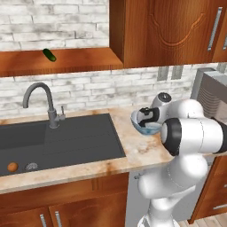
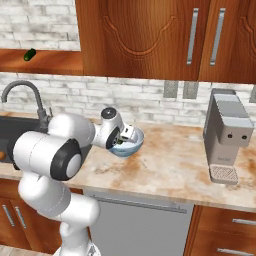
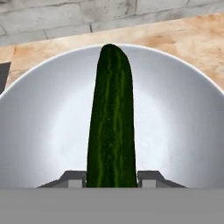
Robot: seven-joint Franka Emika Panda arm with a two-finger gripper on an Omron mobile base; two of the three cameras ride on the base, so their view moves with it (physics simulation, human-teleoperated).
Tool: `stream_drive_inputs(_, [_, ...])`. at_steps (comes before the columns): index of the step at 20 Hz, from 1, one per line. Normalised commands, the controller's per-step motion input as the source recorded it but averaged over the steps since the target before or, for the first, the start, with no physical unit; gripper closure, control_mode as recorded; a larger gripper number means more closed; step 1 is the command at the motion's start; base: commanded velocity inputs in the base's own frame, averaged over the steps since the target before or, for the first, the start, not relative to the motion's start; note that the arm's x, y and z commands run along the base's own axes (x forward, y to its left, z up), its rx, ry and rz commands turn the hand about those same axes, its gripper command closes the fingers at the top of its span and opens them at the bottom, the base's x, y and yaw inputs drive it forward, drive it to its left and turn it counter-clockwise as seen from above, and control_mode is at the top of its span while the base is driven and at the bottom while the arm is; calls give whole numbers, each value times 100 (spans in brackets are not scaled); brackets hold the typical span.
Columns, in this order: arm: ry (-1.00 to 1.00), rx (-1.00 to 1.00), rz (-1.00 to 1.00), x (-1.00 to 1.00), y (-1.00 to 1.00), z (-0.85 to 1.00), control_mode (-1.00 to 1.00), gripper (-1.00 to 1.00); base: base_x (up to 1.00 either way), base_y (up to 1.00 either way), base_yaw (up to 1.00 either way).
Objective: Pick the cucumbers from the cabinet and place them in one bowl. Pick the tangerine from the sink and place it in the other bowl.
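Note:
My gripper (image 3: 111, 177) is shut on a dark green cucumber (image 3: 111, 118), whose far end reaches over the whitish inside of the pale blue bowl (image 3: 43, 122). That bowl (image 1: 149, 129) (image 2: 131, 148) stands on the counter right of the sink (image 1: 80, 137), with the gripper (image 1: 146, 117) (image 2: 122, 136) dipped into it. Another cucumber (image 1: 49, 55) (image 2: 30, 54) lies on the open shelf of the cabinet (image 1: 80, 60). The tangerine (image 1: 13, 166) rests in the sink basin beside the drain. The other bowl is out of view.
A curved grey tap (image 1: 44, 102) rises behind the sink. A grey coffee machine (image 2: 227, 140) stands on the counter to the right of the bowl. Closed cabinet doors (image 2: 150, 35) hang above the counter.

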Motion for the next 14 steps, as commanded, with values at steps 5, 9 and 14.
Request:
stream_drive_inputs(5, [-1, 0, 0, -17, 0, 0, -100, -100, 0, 0, 0])
stream_drive_inputs(9, [-1, 0, 0, -32, 0, 6, -100, -100, 0, 0, 0])
stream_drive_inputs(14, [0, 0, 0, -31, 0, 34, -100, -100, 0, 0, 0])
